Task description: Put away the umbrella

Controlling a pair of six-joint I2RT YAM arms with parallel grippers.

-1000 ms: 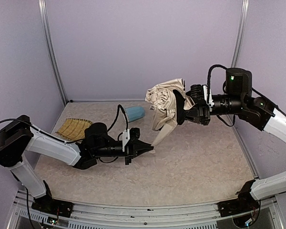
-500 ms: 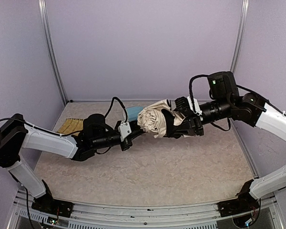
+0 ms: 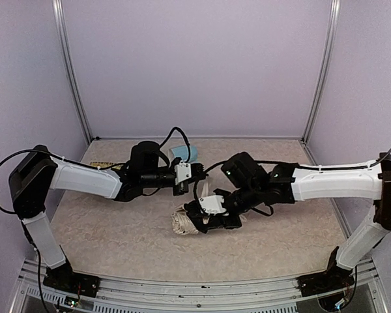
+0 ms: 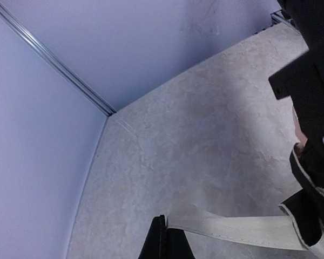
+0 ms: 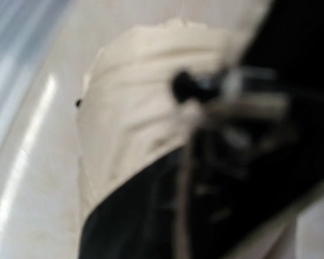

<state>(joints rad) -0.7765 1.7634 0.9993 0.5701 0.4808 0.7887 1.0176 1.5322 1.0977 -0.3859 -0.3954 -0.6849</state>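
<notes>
Beige mottled tabletop [image 3: 280, 241], lilac walls [image 3: 195, 65] around, with the umbrella [image 3: 182, 222] held above it.

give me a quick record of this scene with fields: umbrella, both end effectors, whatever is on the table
umbrella: bundled up, cream fabric, held above the table near centre front
left end effector: shut, pinching the beige strap
right end effector: above the table, closed on the umbrella
mug: light blue, at the back, beside the left end effector
tray: woven yellow, back left, mostly hidden by the left arm
right wrist view: too blurred for detail
</notes>
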